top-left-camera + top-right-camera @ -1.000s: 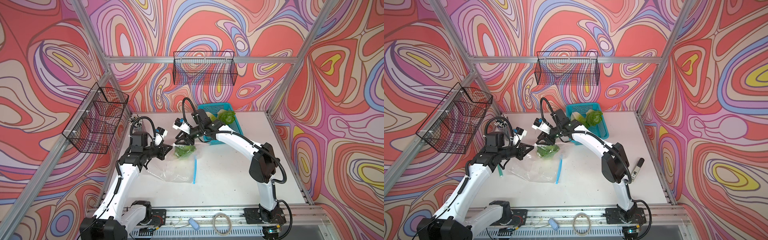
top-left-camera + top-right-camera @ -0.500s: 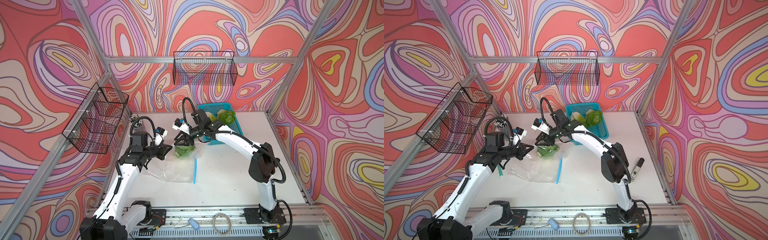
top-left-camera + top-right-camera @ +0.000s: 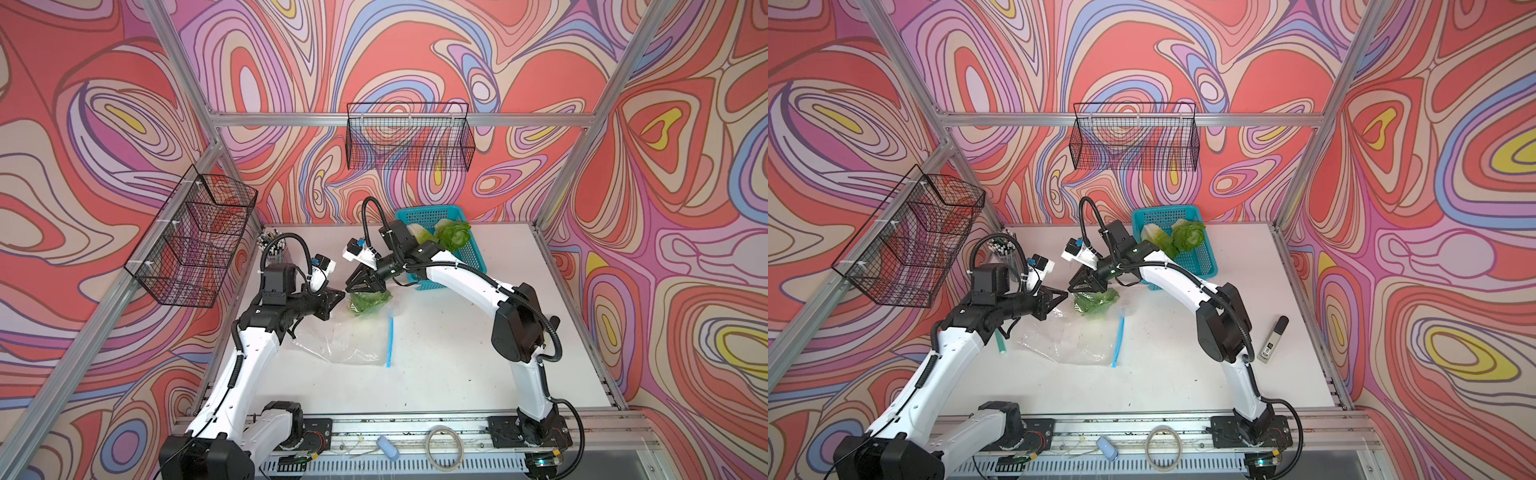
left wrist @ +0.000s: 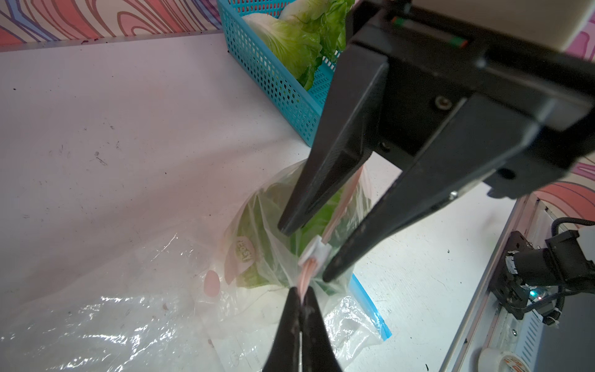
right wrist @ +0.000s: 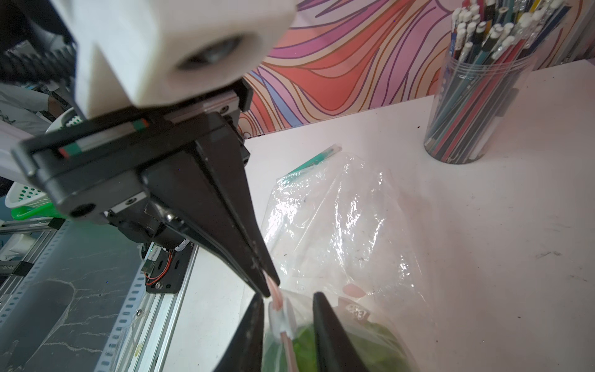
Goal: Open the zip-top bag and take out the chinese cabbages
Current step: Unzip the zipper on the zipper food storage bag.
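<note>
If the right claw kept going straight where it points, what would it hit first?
Probably the white slider on the zip-top bag, sitting between the right gripper's open jaws; a chinese cabbage lies just behind it.

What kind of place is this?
Probably a robot testing booth: a left arm and right arm bolted to a rail, swirly walls on a metal frame, one white table.

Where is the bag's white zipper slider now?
In the left wrist view, the slider sits on the pink zip strip between the right gripper's open fingers, beyond the left gripper's shut tips.
</note>
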Controlling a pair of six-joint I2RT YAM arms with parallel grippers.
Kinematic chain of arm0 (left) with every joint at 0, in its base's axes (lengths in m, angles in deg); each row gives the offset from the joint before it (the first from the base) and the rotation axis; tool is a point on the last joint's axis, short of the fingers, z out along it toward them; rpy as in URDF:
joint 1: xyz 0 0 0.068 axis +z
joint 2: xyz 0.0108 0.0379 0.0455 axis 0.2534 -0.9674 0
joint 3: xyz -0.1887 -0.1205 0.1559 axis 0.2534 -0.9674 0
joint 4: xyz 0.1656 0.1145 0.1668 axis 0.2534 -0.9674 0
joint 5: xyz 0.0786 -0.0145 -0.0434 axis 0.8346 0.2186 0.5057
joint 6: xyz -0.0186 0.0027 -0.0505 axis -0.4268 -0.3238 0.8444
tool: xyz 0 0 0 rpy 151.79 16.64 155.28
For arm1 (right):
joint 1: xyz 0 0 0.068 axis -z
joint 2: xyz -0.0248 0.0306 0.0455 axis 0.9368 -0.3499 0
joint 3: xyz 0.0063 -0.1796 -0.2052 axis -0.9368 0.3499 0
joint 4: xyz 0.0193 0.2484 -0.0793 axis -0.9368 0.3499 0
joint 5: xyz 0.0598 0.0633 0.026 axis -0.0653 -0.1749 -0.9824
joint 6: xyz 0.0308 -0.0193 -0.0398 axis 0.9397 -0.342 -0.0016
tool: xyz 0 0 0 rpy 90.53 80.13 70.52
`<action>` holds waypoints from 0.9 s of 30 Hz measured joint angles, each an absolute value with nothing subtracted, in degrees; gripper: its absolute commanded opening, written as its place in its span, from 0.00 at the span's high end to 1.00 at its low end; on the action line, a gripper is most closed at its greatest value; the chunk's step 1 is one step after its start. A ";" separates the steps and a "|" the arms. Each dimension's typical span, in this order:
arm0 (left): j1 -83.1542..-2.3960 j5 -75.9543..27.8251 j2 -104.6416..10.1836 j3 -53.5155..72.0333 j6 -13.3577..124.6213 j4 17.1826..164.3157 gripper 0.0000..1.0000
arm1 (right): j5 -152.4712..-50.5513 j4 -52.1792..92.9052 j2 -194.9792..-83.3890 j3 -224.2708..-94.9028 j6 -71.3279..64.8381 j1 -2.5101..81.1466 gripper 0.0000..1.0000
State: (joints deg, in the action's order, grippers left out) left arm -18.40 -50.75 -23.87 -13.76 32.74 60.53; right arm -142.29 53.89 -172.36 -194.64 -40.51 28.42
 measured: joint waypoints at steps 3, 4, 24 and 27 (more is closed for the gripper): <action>-18.40 -50.73 -23.87 -13.76 32.63 60.53 1.00 | -142.88 53.54 -172.38 -194.64 -40.03 28.42 0.85; -18.40 -50.73 -23.87 -13.76 32.61 60.55 1.00 | -143.03 53.48 -172.42 -194.64 -39.85 28.42 0.87; -18.40 -50.31 -23.87 -13.76 32.63 60.59 1.00 | -143.95 53.37 -172.45 -194.64 -39.37 28.40 0.82; -18.45 -50.31 -23.87 -13.76 32.63 60.59 1.00 | -144.01 53.26 -172.45 -194.64 -39.37 28.42 0.82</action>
State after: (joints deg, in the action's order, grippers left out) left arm -18.45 -50.31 -23.87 -13.76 32.63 60.59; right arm -144.01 53.26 -172.45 -194.64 -39.37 28.42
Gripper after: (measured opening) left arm 0.048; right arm 0.183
